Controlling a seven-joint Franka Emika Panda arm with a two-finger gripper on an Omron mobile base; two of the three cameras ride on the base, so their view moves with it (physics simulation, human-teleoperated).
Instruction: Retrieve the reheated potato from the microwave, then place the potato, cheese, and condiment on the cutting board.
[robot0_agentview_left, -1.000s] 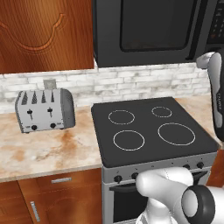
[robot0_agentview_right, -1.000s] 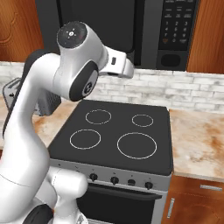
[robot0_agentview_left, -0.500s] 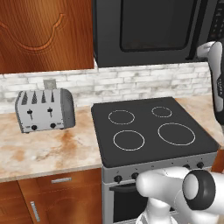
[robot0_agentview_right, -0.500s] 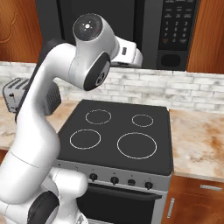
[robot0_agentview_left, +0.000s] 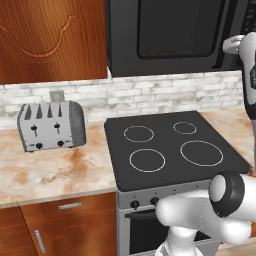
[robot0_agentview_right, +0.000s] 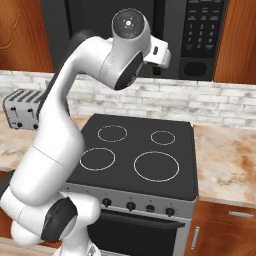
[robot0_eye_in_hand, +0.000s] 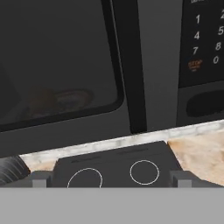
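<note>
The microwave hangs above the stove with its dark glass door closed and its keypad on the right. A dim brownish shape shows behind the glass; I cannot tell whether it is the potato. My gripper is raised in front of the door's lower right, near the vertical handle, apart from it. It is open, with nothing between its fingertips. The white hand also shows in the right base view. The cheese, condiment and cutting board are out of view.
A black stove top with several ring burners lies below the microwave. A silver toaster stands on the marbled counter to the left. More counter lies to the right. Wooden cabinets flank the microwave.
The arm has swung up and to the right, lifting the hand closer to the microwave door. The gripper has stayed open. The stove and toaster have not moved.
</note>
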